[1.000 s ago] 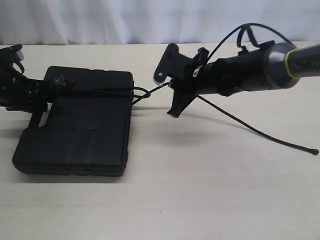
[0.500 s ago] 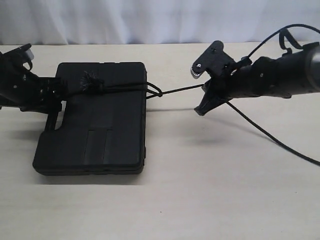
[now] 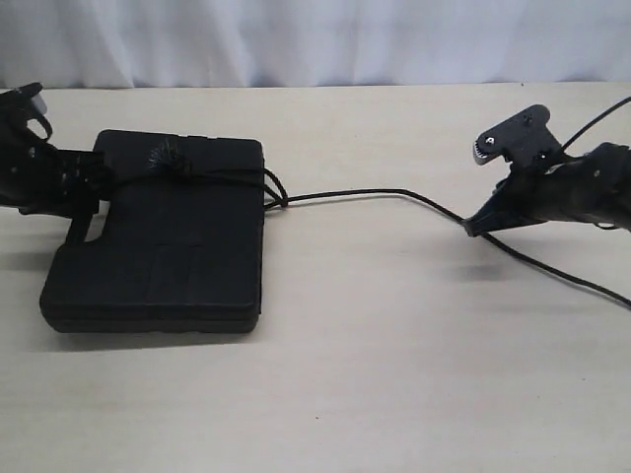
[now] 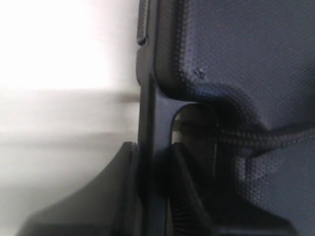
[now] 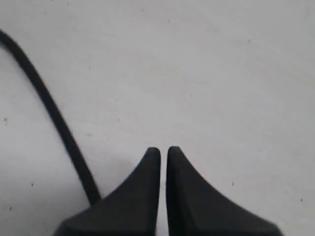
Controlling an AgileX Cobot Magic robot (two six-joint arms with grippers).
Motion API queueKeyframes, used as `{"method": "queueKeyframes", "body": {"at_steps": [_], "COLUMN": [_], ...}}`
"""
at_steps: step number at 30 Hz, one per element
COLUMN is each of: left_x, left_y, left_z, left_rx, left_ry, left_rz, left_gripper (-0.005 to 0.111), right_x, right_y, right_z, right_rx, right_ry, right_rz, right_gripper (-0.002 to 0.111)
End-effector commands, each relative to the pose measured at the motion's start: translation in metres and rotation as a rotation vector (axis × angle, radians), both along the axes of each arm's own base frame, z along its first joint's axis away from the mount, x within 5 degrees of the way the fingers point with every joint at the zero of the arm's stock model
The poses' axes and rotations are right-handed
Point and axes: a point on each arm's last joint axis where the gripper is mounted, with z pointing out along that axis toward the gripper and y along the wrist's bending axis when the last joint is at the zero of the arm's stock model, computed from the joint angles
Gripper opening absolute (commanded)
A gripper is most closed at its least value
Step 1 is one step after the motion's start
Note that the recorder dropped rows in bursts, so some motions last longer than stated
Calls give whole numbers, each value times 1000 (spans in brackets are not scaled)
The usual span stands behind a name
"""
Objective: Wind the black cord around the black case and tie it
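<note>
From where I stand the job looks mostly wrapped but not yet finished. The case (image 3: 158, 256) lies flat at the left of the counter (image 3: 375, 374), and the cord (image 3: 345, 194) runs across its lid close to the far edge, with the frayed tuft (image 3: 163, 158) sitting on top toward the far left corner. At the case's right edge the strands cross in a small loop (image 3: 276, 195) that I take for the start of a knot, though it looks loose, and I cannot tell whether the cord passes underneath the case. From that loop a long tail trails right over the counter, slack and curving, past the right gripper (image 5: 160, 150) and on to the right edge of the scene. The right jaws are clenched together with nothing between them; the cord lies on the counter just beside them, not in them. The left gripper (image 4: 150, 150) is at the case's left side, its jaws grasping the handle edge, one finger outside and the other in the handle slot (image 4: 194, 123), where the cord also threads through. To my eye what is left is to take up the loose tail again, draw the loop snug against the case and complete the tie.
</note>
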Motion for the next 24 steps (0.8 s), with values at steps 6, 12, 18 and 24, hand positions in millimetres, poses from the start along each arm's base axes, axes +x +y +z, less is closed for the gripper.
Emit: {"method": "queueKeyframes", "body": {"at_steps": [6,12,18,24], "left_x": [14,19,20,20], "left_y": [-45,-64,-101,-133], "left_z": [11,14,-2,-7], "left_rx": [-15,-88,-55,18], "left_ry": [-126,-164,-175,-196], "left_rz": [-4,64,-9,-198], "left_gripper": [0,0,0,12], "right_x": [-10,-18,-28,-38], "right_y": [0,6,9,14], "right_z": [3,41,70,66], "right_rx": [107,189,347,377], "right_ry": [102,66,49,181], "right_rz": [-57,-77,-185,-163], "right_gripper": [4,4,4,5]}}
